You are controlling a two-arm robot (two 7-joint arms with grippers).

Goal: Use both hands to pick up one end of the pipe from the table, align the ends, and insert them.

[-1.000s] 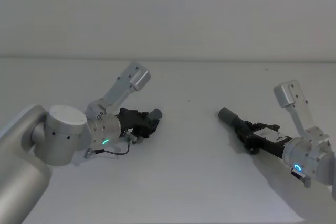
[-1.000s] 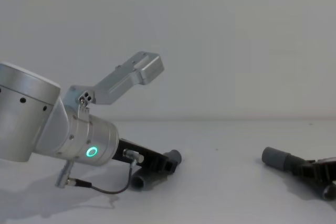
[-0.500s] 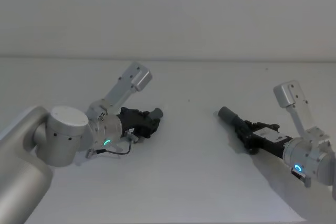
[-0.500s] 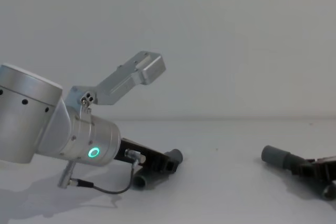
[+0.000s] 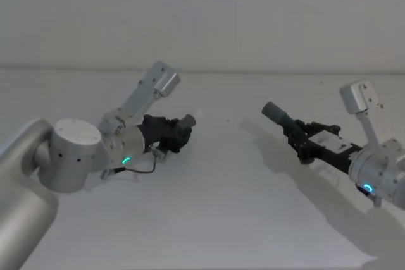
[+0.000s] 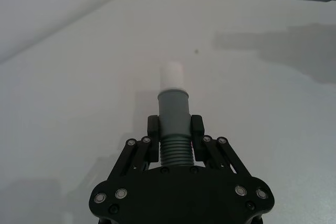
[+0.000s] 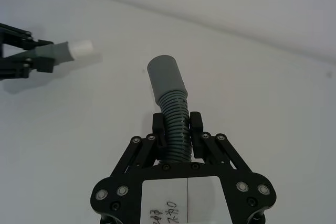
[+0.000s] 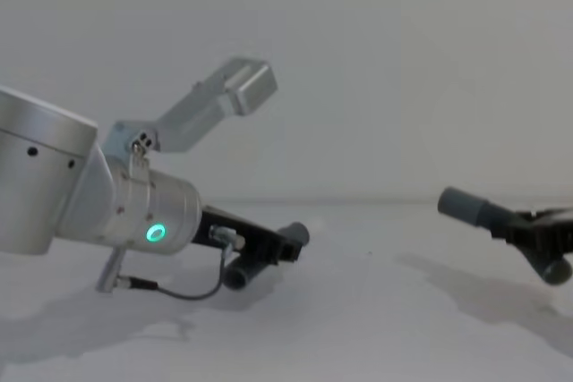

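Because the two ends must meet head-on, each pincer grips its hose piece at or just behind the rear of the cuff, leaving the cuff's front end free ahead of the fingers. The left pincer (image 6: 175, 137) is clamped on the left hose piece (image 6: 174, 150), held low over the surface (image 5: 221, 207) on the left. Its left cuff (image 6: 173, 109) and white tip (image 6: 171, 76) point right and away. The right pincer (image 7: 177, 129) is clamped on the right hose piece (image 7: 177, 114), and the shadow beneath suggests it hangs clear of the surface on the right. Its right cuff (image 7: 166, 77) is plain and points left toward the other.

The ends are well apart and face roughly toward each other, but do not look to be on one line yet. The white tip seems to be the part that goes in, and the plain cuff the socket.

A white label (image 7: 187, 198) on the right pincer's body carries small handwritten marks, too small to read. No brand name is legible anywhere.
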